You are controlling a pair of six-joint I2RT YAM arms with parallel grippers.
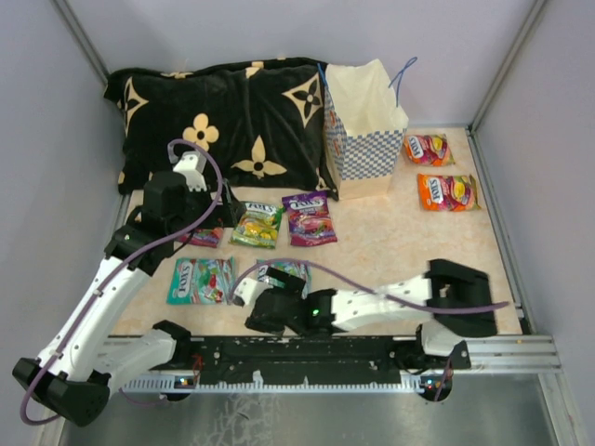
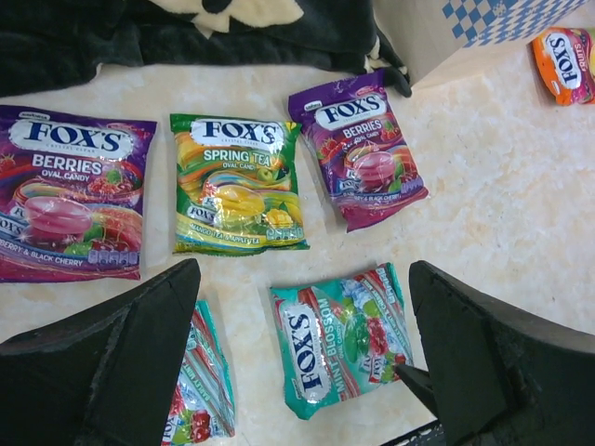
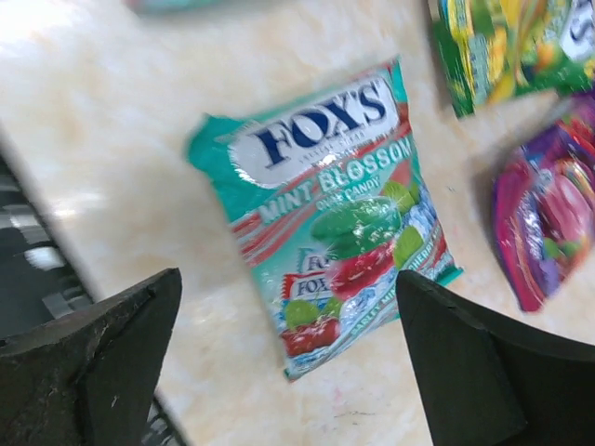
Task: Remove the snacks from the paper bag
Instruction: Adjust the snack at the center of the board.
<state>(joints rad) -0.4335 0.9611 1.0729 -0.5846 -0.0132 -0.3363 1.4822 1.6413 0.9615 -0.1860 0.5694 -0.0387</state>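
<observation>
Standing upright at the table's [image 1: 390,246] twelve o'clock, the paper bag [image 1: 364,139] touches a black cushion [image 1: 223,107] at its nine o'clock. One orange packet [image 1: 428,149] lies at the bag's three o'clock and a second orange packet [image 1: 447,192] at four. A magenta packet [image 1: 309,217] and a green packet [image 1: 257,225] lie at seven.

From the left wrist, the left gripper [image 2: 305,274] hangs with jaws spread wide and empty above a teal packet [image 2: 344,334], the green packet at its eleven o'clock.

From the right wrist, the right gripper [image 3: 288,279] is released, jaws wide, with the teal packet flat on the table below them.
</observation>
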